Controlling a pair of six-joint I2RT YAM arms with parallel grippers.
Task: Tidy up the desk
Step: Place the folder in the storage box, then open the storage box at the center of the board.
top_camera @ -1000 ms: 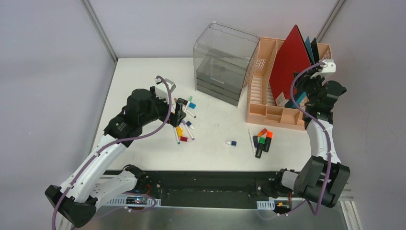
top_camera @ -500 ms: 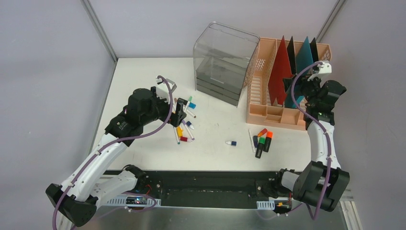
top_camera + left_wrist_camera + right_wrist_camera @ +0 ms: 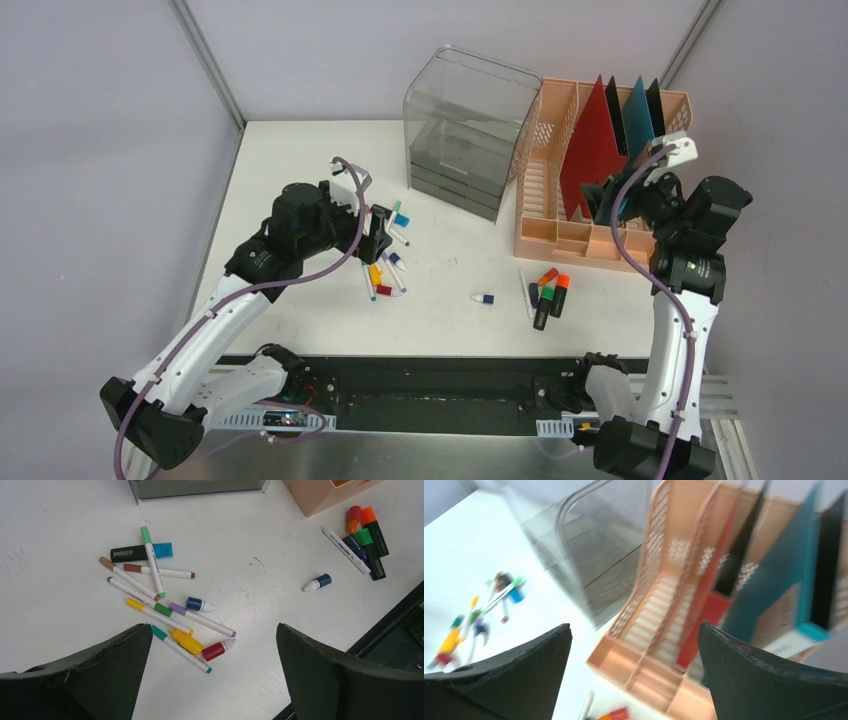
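**Desk** (image 3: 450, 265): white top filling the middle of the overhead view, dark rail along its lower edge. Part sorted, by my reading.

**Loose on it:**
- Marker pile (image 3: 385, 255), left of centre; about a dozen pens and capped stubs, crossed over one another (image 3: 165, 610).
- Small blue-capped piece (image 3: 484, 298), alone near the middle.
- Highlighters (image 3: 548, 292), a tight cluster lower right with a white pen beside them.

**Standing on it:**
- Clear drawer unit (image 3: 465, 130), upper centre.
- Peach rack (image 3: 550, 200), upper right, touching the drawers. In its slots stand a red folder (image 3: 592, 140), a teal one (image 3: 636, 105) and two black ones, all upright or nearly so.

**Arms:**
- Left gripper (image 3: 378, 225): hangs over the marker pile, fingers spread wide, nothing between them (image 3: 212, 630).
- Right gripper (image 3: 605, 200): at the rack's lower right corner, just beside the red folder, fingers wide apart and empty (image 3: 634, 627).

**Step in hand (judged):** folders look filed; pens are next, and the left arm is placed for them.

**Next move calls for:** a straight descent onto one marker lying clear of its neighbours, such as the green-ended one at the pile's lower edge, fingers set across its barrel. A grab into the tangle risks lifting two or scattering the rest.
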